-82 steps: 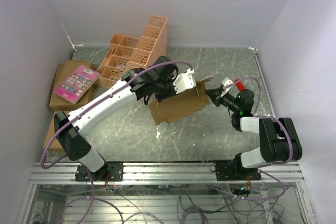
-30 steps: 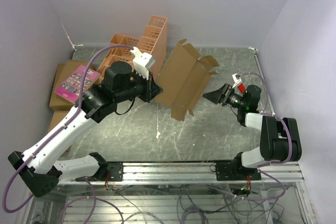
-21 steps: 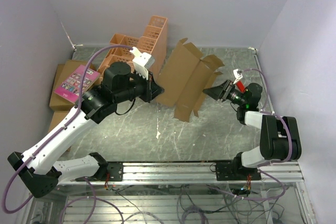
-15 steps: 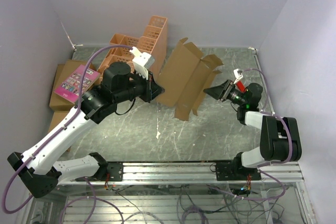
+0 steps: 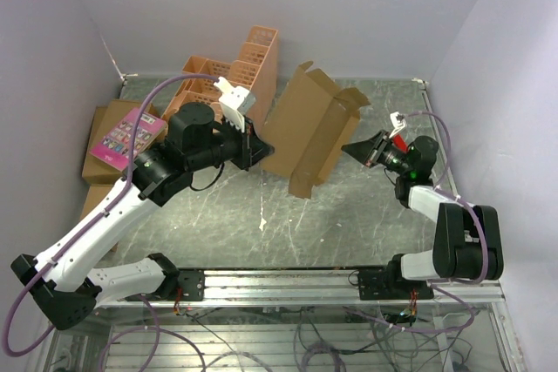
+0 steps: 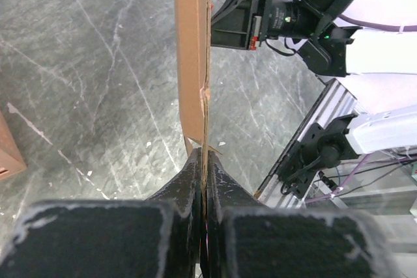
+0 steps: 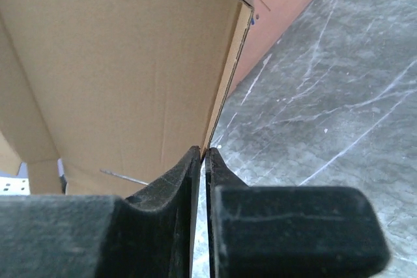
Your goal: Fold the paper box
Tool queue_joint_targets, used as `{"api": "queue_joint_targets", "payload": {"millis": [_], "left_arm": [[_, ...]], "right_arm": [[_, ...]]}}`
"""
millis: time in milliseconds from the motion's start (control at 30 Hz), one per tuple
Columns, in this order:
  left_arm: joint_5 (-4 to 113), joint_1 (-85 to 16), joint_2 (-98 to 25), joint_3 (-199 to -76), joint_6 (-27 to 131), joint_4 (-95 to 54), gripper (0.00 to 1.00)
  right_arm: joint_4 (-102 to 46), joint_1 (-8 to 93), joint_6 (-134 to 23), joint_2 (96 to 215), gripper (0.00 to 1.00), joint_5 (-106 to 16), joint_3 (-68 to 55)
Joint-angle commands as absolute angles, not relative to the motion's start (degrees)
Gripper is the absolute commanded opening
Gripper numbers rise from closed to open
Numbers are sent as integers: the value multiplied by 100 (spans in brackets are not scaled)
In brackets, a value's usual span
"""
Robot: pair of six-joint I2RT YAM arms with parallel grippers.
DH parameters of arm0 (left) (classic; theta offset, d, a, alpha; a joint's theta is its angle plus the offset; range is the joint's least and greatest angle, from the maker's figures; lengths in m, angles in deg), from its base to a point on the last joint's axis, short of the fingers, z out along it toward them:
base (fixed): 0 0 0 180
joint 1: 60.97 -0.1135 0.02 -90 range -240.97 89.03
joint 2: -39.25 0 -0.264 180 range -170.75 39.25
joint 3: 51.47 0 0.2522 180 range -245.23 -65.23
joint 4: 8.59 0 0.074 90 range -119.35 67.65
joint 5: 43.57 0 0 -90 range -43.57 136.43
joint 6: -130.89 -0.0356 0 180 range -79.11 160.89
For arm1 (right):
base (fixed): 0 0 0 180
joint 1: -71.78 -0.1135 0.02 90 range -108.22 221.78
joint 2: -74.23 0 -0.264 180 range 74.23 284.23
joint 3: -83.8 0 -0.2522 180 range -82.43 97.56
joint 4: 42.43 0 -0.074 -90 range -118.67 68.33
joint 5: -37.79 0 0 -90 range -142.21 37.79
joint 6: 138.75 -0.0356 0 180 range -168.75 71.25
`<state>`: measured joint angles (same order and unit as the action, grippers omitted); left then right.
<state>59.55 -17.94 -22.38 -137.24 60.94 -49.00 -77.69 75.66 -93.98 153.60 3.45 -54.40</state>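
The plain brown corrugated-cardboard paper box (image 5: 305, 132) is matt and unprinted. Its faces are smooth, with faint fluting lines, and its cut edge is raw and slightly frayed. The black plastic left hand (image 6: 203, 164) looks matt and grainy, with whitish scuffs along the finger edges. The black plastic right hand (image 7: 203, 154) is matt too, with a finer grain. The grey table (image 5: 366, 206) has a stone look with pale veins and a dull sheen. The orange lattice crate (image 5: 222, 84) is smooth moulded plastic. The pink book (image 5: 128, 132) has a glossy printed cover. The silvery rail (image 5: 279, 285) is brushed metal.
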Motion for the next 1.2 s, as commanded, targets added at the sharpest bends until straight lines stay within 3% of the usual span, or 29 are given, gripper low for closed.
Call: {"api": "queue_joint_targets", "payload": {"millis": [0,200,600,900,1167], "left_arm": [[6383,-1821,-2234,-13752,6250,-4460,7],[6688,-1822,-2394,-13659,6379,-4202,7],[6280,-1825,-2936,-13631,5656,-4473,7],[6142,-1970,-4044,-14526,4294,-5900,7],[6473,-2457,-4577,-14650,4093,-5910,7]], "right_arm": [[-6934,7412,-8751,15126,5,10,-5057],[-6679,7293,-8592,15197,0,-281,-4805],[-5648,6872,-7513,14799,0,-758,-4727],[-6637,6875,-8256,16315,0,-966,-5127],[-6592,6880,-8205,16978,0,-1205,-5202]]}}
